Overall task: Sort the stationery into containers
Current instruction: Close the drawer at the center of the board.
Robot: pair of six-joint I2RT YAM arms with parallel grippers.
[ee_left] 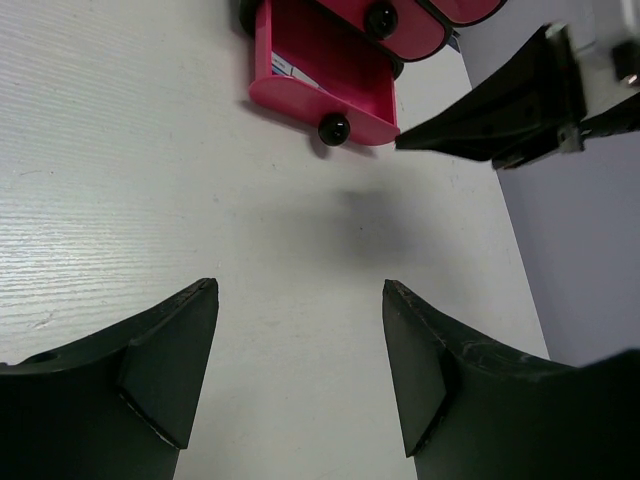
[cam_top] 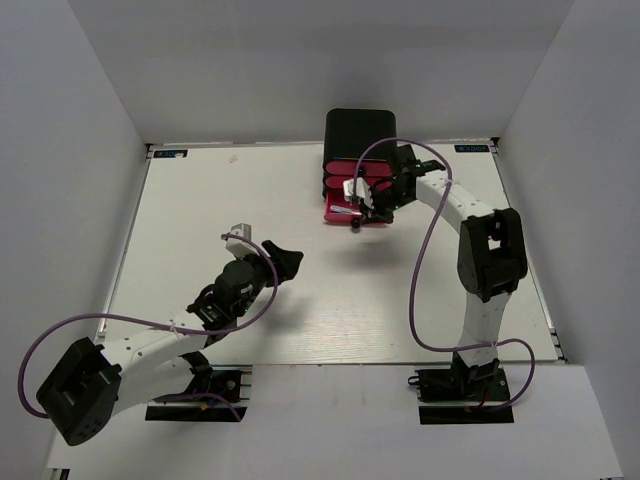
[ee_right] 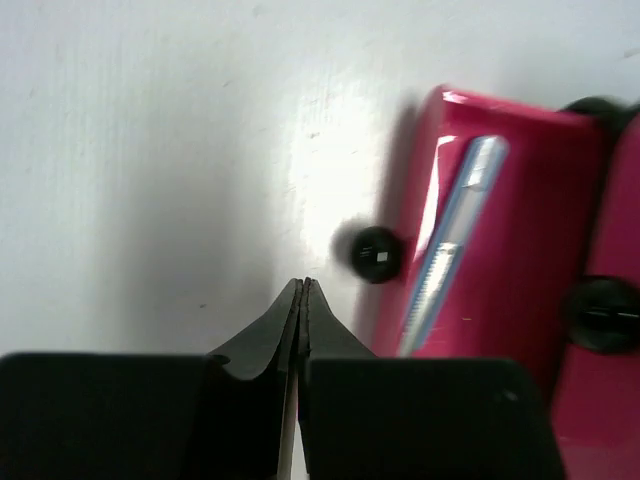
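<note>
The containers are pink drawers with black knobs in a black box (cam_top: 358, 128) at the table's far side. The lowest drawer (cam_top: 338, 213) is pulled out. In the right wrist view a light-blue marker (ee_right: 452, 245) lies inside this drawer (ee_right: 535, 200). My right gripper (ee_right: 303, 285) is shut and empty, its tips just beside the drawer's knob (ee_right: 377, 254), slightly above the table. The left gripper (ee_left: 300, 290) hangs open over bare table, well short of the open drawer (ee_left: 300, 100) and its knob (ee_left: 334, 128). No other stationery is in view.
White walls enclose the table on three sides. The right arm's purple cable (cam_top: 425, 250) loops over the right half of the table. In the left wrist view the right gripper's shut fingers (ee_left: 500, 110) point at the drawer front.
</note>
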